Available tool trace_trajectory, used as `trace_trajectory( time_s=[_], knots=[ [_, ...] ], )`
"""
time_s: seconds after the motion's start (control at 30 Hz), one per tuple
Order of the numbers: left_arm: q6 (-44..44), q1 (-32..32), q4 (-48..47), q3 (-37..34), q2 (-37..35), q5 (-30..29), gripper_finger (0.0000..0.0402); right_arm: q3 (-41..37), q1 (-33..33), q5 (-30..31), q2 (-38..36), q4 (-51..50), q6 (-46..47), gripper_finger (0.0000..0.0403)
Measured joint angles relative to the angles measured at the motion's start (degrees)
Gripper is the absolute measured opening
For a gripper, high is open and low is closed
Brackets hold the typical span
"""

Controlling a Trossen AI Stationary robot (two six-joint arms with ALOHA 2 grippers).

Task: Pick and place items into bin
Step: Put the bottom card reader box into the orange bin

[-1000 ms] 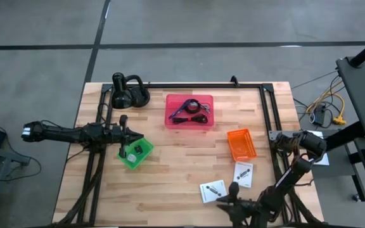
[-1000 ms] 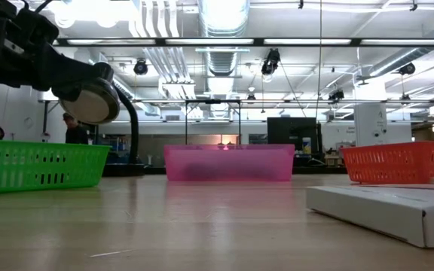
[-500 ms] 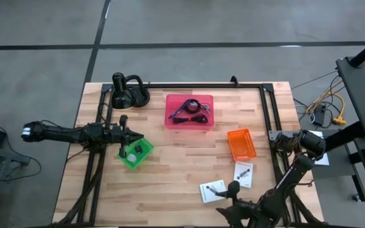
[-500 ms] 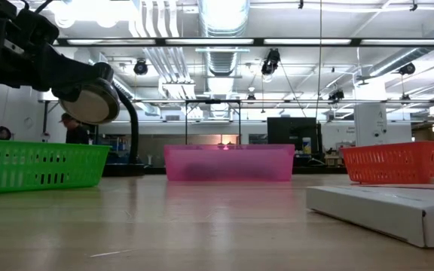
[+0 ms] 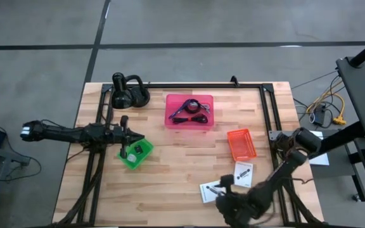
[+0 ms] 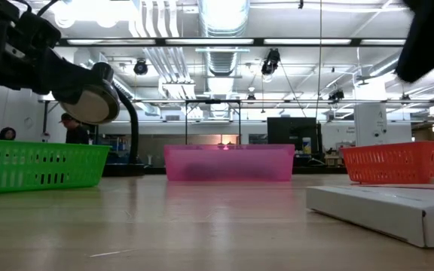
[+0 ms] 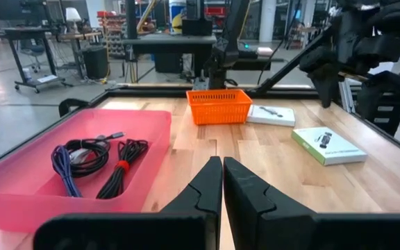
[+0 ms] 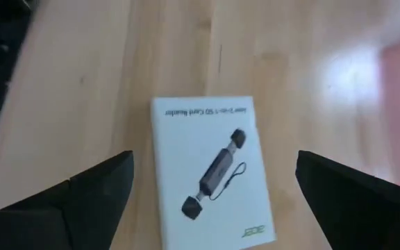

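Two flat white packets lie flat on the table near its front right: one (image 5: 211, 190) under my right gripper (image 5: 224, 188), the other (image 5: 243, 173) just beyond it. In the right wrist view the packet (image 8: 210, 170) lies between the open fingers (image 8: 82, 201) of my right gripper (image 8: 214, 182), which touch nothing. The pink bin (image 5: 189, 120) holds a black coiled cable (image 7: 120, 173) and a purple cable (image 7: 64, 167). My left gripper (image 5: 130, 140) is shut with nothing in it, over the green bin (image 5: 138, 158).
An orange bin (image 5: 241, 144) stands right of centre, beyond the packets. A black lamp (image 5: 127, 92) stands at the far left corner. Black frame rails (image 5: 265, 107) run along the far and side edges. Bare wood lies between the green bin and the packets.
My right gripper has turned and shifted only slightly, and now hangs over the near packet. Its arm now shows in the low view's upper right corner. The packets and bins have not moved.
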Motion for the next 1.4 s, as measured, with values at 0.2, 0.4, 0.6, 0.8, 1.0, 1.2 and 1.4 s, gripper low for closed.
trace_trajectory(
  time_s=[0.2, 0.4, 0.6, 0.8, 1.0, 1.2, 1.4],
  knots=[
    [0.0, 0.0, 0.0, 0.0, 2.4, 0.0, 0.0000, 0.0, -5.9, -10.2, 0.0, 0.1, -4.9, 0.0383],
    [0.0, 0.0, 0.0, 0.0, 4.6, 0.0, 0.0000, 0.0, -10.0, -19.4, 0.0, 0.2, -11.3, 0.0384],
    [0.0, 0.0, 0.0, 0.0, 6.2, 0.0, 0.0000, -0.2, -15.0, -26.0, 0.1, 0.4, -15.2, 0.0384],
    [0.0, 0.0, 0.0, -0.1, 7.6, 0.0, 0.0000, -0.3, -18.4, -33.0, 0.5, 0.4, -16.4, 0.0384],
    [0.1, 0.0, 0.0, -0.1, 8.7, 0.0, 0.0000, -0.5, -19.5, -35.7, 0.6, 0.5, -17.8, 0.0384],
    [0.1, 0.0, 0.0, -0.1, 9.4, 0.0, 0.0000, -1.7, -20.0, -36.5, 0.6, 1.3, -18.1, 0.0384],
    [0.0, 0.0, 0.0, -0.1, 9.9, 0.0, 0.0000, -5.0, -20.0, -39.0, 0.6, 4.6, -17.8, 0.0384]
  ],
)
